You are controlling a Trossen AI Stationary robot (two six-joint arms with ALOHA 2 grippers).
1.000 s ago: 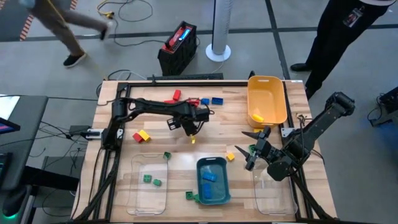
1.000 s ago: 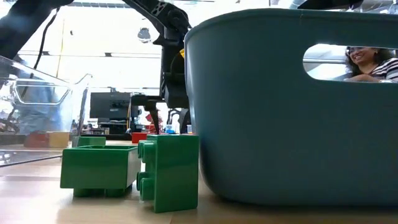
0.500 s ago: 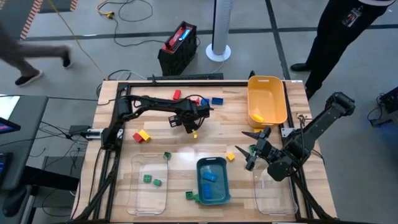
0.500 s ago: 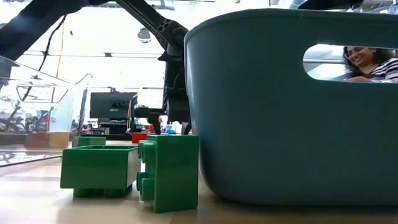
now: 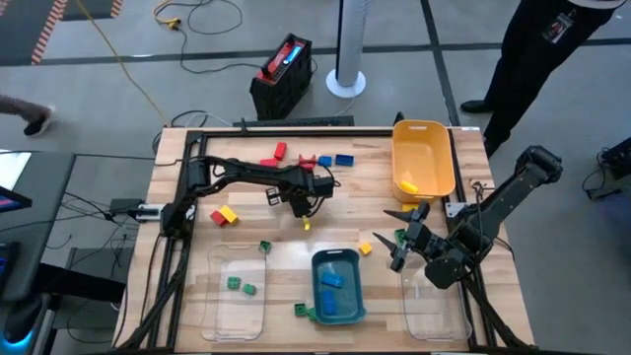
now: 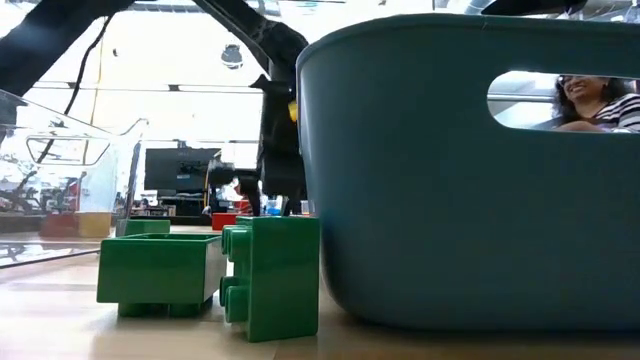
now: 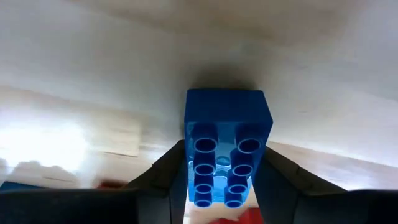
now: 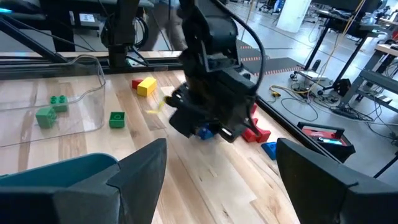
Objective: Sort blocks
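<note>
While the left fingers (image 7: 214,186) clamp a blue block (image 7: 227,146) beyond the teal bin (image 5: 338,286), right fingers (image 5: 402,237) wait spread beside it | done: blue blocks in teal bin, green in clear bin (image 5: 237,291) | left: red, yellow, green strays on bench (image 5: 340,222)

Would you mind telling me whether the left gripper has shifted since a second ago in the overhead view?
No, not noticeably. The left gripper is still in the same spot, above the small yellow block.
</note>
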